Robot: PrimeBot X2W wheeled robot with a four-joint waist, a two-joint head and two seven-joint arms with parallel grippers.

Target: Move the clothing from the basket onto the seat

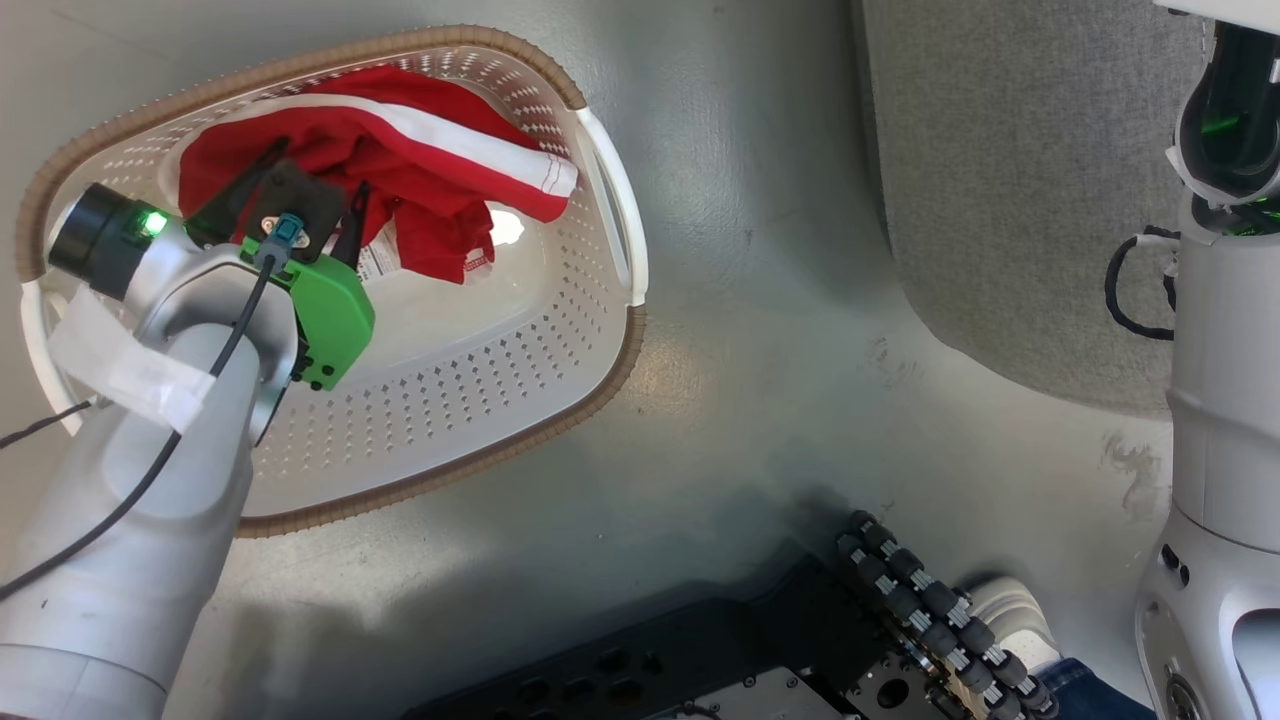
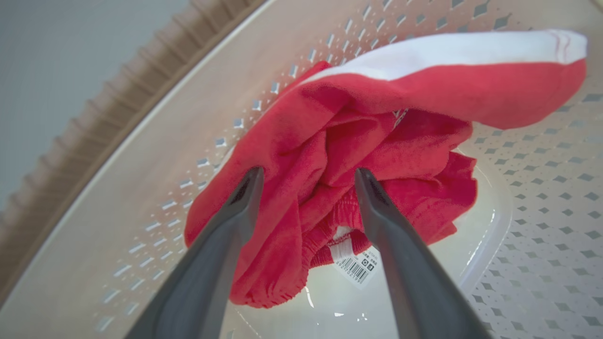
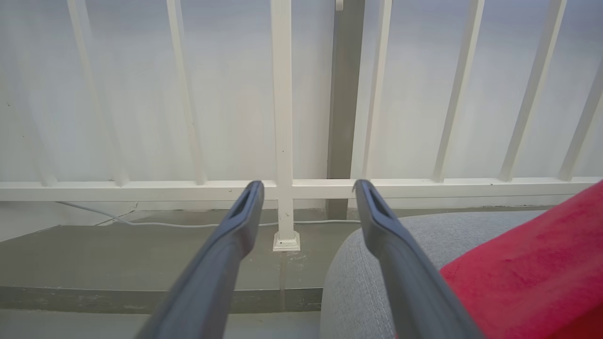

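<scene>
Red-and-white clothing (image 1: 400,170) bunched inside the basket (image 1: 560,330) on the floor (image 1: 780,300).
The left end effector (image 2: 307,174) is released, its fingers (image 2: 221,235) straddling the bunch; the right end effector (image 3: 306,186), also released, hovers near the seat (image 3: 367,254), where more red fabric (image 3: 527,263) lies.

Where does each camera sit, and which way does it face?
Head view: on the head, looking down at the basket; left arm and right arm show, the left pincer inside the basket.
Left wrist view: on the left wrist, looking along its open fingers at the clothing.
Right wrist view: on the right wrist, looking along the open right pincer at a white railing and the seat.
Shared: head and left wrist both show basket and clothing.
</scene>
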